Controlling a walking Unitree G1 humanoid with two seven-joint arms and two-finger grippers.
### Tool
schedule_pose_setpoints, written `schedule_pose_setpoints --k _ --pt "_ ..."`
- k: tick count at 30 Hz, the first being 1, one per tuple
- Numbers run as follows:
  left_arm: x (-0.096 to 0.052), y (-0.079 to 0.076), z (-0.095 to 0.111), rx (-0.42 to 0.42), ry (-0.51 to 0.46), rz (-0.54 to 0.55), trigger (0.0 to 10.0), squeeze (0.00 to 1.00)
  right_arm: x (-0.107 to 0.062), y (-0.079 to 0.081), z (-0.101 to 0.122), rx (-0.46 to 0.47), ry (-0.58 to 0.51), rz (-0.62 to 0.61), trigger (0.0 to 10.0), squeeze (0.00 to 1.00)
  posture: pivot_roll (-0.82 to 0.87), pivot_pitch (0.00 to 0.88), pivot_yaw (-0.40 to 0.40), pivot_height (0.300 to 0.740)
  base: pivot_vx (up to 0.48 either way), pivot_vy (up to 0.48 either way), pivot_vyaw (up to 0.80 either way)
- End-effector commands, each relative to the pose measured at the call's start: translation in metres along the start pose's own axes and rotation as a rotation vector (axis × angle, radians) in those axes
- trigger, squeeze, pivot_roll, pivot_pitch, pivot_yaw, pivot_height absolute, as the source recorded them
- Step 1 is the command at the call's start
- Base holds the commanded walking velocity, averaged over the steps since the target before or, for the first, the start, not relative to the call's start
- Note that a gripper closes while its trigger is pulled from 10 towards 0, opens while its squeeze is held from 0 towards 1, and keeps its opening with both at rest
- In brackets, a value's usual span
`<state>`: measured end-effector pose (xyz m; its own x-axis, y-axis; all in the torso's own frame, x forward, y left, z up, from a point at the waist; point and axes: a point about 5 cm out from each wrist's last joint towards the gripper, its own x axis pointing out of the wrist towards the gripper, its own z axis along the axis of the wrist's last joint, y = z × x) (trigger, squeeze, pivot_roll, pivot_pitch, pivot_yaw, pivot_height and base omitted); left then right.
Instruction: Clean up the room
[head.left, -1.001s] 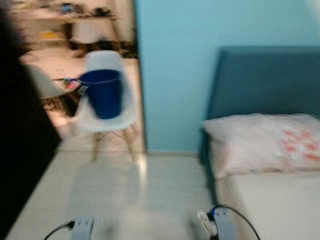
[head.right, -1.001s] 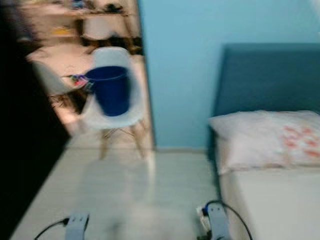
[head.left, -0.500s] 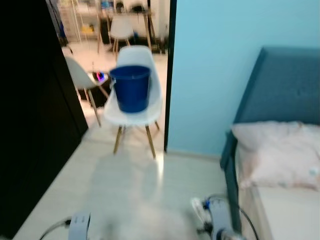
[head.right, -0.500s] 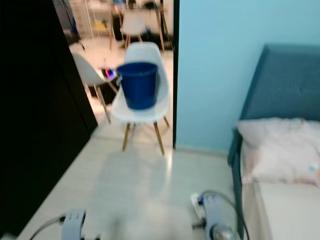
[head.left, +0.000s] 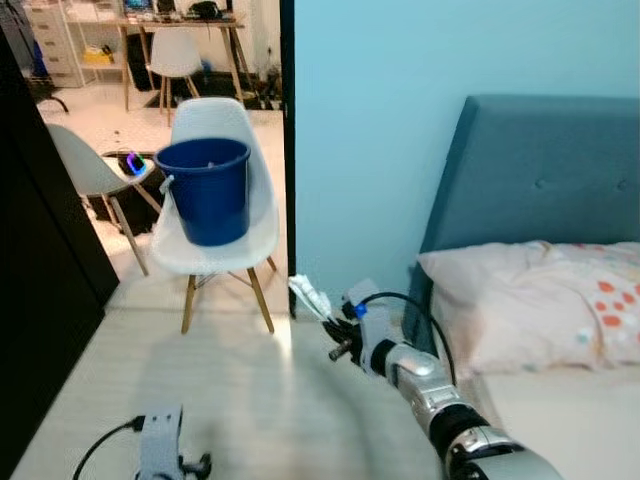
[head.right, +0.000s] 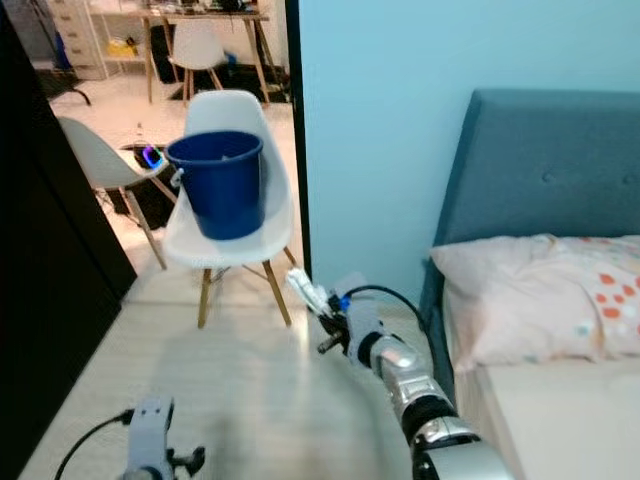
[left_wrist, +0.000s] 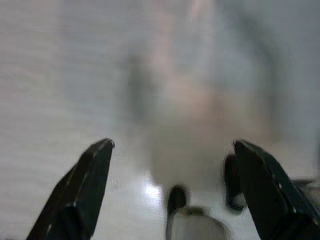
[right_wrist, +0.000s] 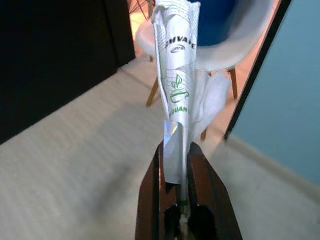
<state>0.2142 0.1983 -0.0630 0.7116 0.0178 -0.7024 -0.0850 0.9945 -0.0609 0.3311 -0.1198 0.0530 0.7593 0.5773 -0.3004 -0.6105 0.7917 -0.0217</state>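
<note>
I've got the R gripper (right_wrist: 176, 165) raised out in front of me, mid-scene, fingers pinched tight on a crumpled white wrapper (right_wrist: 177, 85) w/ green print; the wrapper sticks up past the fingertips and in the head cam it sits near the foot of the blue wall (head.left: 400, 120), just right of the chair legs. R arm (head.left: 430, 395) is silver, black cable looped over the wrist. L gripper (left_wrist: 170, 160) hangs low at near left, pointing down at the pale floor (head.left: 250, 400); its two black fingers (left_wrist: 82, 190) stand wide apart w/ nothing between them, wrist cam is blurry there. Far left, through the doorway, a white chair (head.left: 225, 190) carries a dark blue bucket (head.left: 205, 188) on its seat, bucket leaning back against the chair's backrest. Behind it, a 2nd white chair (head.left: 85, 170) by a small table, and farther back a desk w/ another chair (head.left: 172, 55). Black cabinet side (head.left: 40, 260) runs down the left edge. On the right, bed w/ teal headboard (head.left: 540, 170) against the blue wall, and a pillow (head.left: 540, 300) w/ pink-red spots lying at the head of the bed.
</note>
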Motion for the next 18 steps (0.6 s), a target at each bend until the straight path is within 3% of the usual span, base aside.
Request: schedule_pose_setpoints --k 1,14,18 --pt "-0.002 0.004 -0.005 -0.014 0.013 0.010 10.0 0.00 0.012 0.008 0.027 -0.043 -0.109 0.054 10.0 0.00 0.04 0.000 -0.014 0.740 0.398 0.000 0.80" --pt "0.002 -0.005 0.005 -0.015 -0.024 -0.015 10.0 0.00 0.015 0.010 0.046 -0.068 -0.187 0.090 10.0 0.00 0.04 0.000 -0.012 0.740 0.394 0.000 0.78" --pt "0.003 -0.008 0.008 -0.014 -0.034 -0.024 10.0 0.00 0.017 0.007 0.054 -0.067 -0.206 0.060 10.0 0.00 0.04 0.000 -0.012 0.740 0.395 0.000 0.00"
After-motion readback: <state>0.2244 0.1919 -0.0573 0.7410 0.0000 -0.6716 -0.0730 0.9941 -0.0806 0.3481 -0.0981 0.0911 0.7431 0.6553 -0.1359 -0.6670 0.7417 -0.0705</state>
